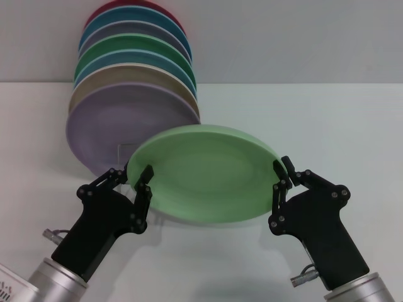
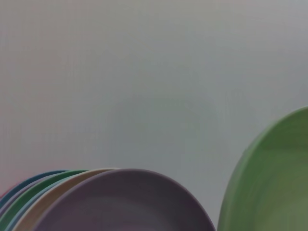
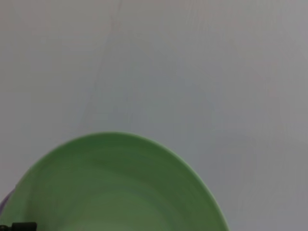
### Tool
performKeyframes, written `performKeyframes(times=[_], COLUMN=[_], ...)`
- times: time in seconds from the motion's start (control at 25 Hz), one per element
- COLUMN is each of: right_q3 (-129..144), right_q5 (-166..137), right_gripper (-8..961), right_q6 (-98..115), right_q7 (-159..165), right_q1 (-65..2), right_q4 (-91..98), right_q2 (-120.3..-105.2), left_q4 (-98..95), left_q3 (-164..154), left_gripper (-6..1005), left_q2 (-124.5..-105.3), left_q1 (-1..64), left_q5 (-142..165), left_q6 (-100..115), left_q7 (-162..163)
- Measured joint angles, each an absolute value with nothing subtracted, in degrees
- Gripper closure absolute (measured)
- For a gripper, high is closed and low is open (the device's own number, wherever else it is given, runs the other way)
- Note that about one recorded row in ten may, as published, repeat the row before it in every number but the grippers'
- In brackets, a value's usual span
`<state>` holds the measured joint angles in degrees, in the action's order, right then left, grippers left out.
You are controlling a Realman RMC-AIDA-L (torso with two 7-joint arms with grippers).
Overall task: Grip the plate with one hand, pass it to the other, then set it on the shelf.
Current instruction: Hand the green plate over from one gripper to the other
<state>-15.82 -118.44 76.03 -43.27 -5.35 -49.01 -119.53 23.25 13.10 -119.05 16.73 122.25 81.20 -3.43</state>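
The pale mint-green plate (image 1: pixel 208 173) hangs in the air above the table, tilted a little, between my two grippers. My left gripper (image 1: pixel 144 184) is closing over its left rim, one finger on top and one beneath. At the opposite rim my right gripper (image 1: pixel 281 178) clasps the plate. The plate (image 2: pixel 272 183) fills one corner of the left wrist view, and the plate (image 3: pixel 115 187) fills the lower part of the right wrist view. A clear corner of the shelf (image 1: pixel 124 151) shows behind the plate's left edge; the rest is hidden.
A row of coloured plates leans at the back left, with a lilac plate (image 1: pixel 123 126) in front and darker green, blue and red ones behind. The lilac plate (image 2: pixel 122 202) also shows in the left wrist view. The white table (image 1: pixel 340 126) stretches to the right.
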Motion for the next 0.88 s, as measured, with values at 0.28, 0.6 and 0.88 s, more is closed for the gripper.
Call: performKeyframes(times=[0.28,0.6,0.88], right_q3=[-15.94,-15.84,-15.81], right_q5=[-118.43,-117.93,-117.80], right_gripper=[810,805,801], right_q6=[76.01,76.28,76.11], right_q7=[-43.35,-44.58,-44.61], right_q1=[-5.33,-5.04,-5.15], right_q4=[-49.06,-49.09,-49.15], right_q2=[-119.54,-119.63,-119.62], left_q4=[23.06,22.66,22.50], left_q3=[13.11,13.42,13.22], left_gripper=[871,887,906], left_q2=[-118.97,-118.91,-118.96], left_q1=[16.78,16.56,16.71], left_q5=[122.28,122.20,122.22], left_q6=[81.21,81.21,81.21], left_q7=[-3.43,-3.24,-3.11])
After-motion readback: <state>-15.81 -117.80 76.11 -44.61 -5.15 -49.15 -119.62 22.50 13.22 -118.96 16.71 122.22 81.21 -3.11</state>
